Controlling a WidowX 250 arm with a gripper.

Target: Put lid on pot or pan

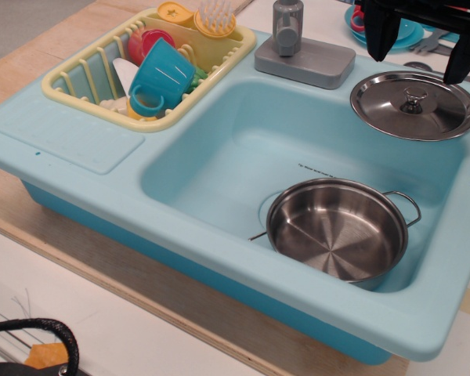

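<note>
The lid (413,105) is a round shiny steel disc with a small central knob, lying on the sink's back right rim. The pan (337,228) is a shallow shiny steel pan with two thin wire handles, standing open in the front right of the light blue sink basin (219,157). My gripper (421,47) is black, at the top right, open, with one finger on each side just above the far edge of the lid. It holds nothing.
A yellow dish rack (149,66) with a blue cup (163,77) and other toy dishes sits at the back left. A grey faucet base (304,56) stands at the back middle. Blue plates and utensils (407,33) lie behind the gripper.
</note>
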